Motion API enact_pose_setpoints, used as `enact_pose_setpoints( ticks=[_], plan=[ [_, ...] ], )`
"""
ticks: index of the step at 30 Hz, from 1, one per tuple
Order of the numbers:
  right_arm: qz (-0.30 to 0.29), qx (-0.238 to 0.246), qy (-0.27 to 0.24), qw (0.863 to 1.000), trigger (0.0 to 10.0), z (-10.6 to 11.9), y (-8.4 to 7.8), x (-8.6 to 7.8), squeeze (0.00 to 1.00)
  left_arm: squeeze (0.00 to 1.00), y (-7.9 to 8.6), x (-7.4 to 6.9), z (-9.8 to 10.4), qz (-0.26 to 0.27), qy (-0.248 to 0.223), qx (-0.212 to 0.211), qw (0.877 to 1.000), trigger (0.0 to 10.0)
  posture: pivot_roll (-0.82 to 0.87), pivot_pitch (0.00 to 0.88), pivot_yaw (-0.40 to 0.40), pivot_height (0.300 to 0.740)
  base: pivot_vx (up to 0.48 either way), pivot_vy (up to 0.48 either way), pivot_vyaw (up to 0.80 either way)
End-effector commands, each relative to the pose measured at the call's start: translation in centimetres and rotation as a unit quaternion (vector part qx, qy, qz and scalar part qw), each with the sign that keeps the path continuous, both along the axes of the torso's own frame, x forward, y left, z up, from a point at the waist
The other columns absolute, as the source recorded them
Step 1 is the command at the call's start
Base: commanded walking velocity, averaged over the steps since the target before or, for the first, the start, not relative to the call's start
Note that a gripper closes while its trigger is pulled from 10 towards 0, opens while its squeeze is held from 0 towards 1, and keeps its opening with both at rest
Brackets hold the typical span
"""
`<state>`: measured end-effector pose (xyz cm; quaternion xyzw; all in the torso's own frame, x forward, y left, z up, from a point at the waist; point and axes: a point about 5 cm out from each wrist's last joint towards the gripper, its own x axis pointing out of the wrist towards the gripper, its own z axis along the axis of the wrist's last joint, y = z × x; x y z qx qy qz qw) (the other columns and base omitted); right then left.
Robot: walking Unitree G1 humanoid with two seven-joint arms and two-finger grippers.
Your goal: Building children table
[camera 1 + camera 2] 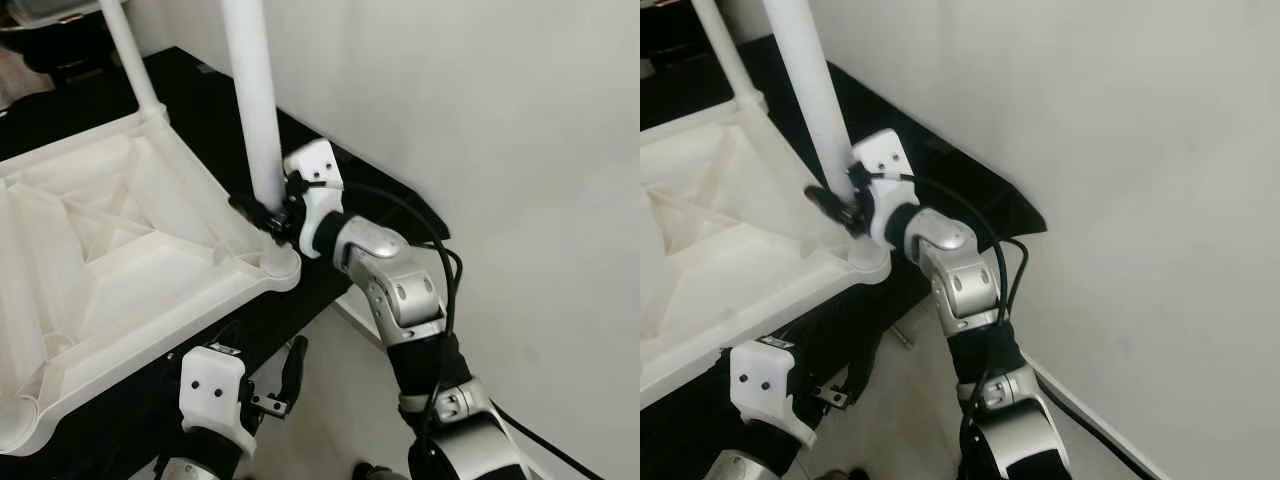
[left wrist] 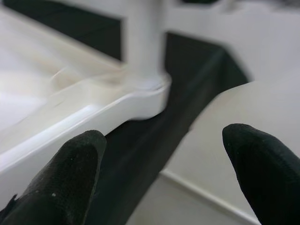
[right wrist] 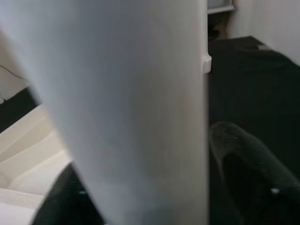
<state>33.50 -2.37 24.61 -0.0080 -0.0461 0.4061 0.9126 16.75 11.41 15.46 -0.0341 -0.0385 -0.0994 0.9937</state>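
The white children table (image 1: 110,270) is lying upside down on the black counter (image 1: 330,180), near the wall. The right claw (image 1: 262,213) has its two black fingers open around the white leg (image 1: 255,100), just above the corner socket where the leg is standing upright. The left claw (image 1: 285,385) is hanging open below the table's edge, touching nothing.

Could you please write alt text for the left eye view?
The right hand is open around a white table leg just above its corner socket on the upturned white plastic tabletop, which lies on a black surface. The left hand hangs open below.
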Motion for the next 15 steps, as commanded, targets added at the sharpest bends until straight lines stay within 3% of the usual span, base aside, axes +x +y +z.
enact_pose_setpoints(
  ticks=[1, 10, 12, 15],
  plan=[
    [-0.005, 0.015, 0.024, 1.0, 10.0, -1.4, -0.1, -1.0, 1.0, 0.0, 0.2, 0.1, -0.3, 0.003, 0.005, -0.007, 1.0, 10.0, -0.02, 0.189, -0.009, 0.74, 0.0, 0.0, 0.0],
    [-0.033, 0.008, 0.012, 0.999, 10.0, -3.5, -4.3, -1.7, 1.0, 0.0, 0.8, 1.2, -0.3, 0.003, 0.0, 0.002, 1.0, 10.0, -0.06, 0.177, 0.018, 0.74, 0.0, 0.0, 0.0],
    [-0.054, -0.003, 0.005, 0.999, 10.0, -4.5, -5.5, -2.1, 1.0, 0.0, 1.7, 1.9, -0.3, 0.038, 0.003, -0.011, 0.999, 10.0, -0.07, 0.173, 0.023, 0.74, 0.0, 0.0, 0.0],
    [-0.084, -0.008, 0.01, 0.996, 10.0, -5.5, -6.7, -2.5, 1.0, 0.0, 2.0, 2.3, -0.3, 0.052, -0.001, -0.002, 0.999, 10.0, -0.08, 0.171, 0.025, 0.74, 0.0, 0.0, 0.0]
  ],
)
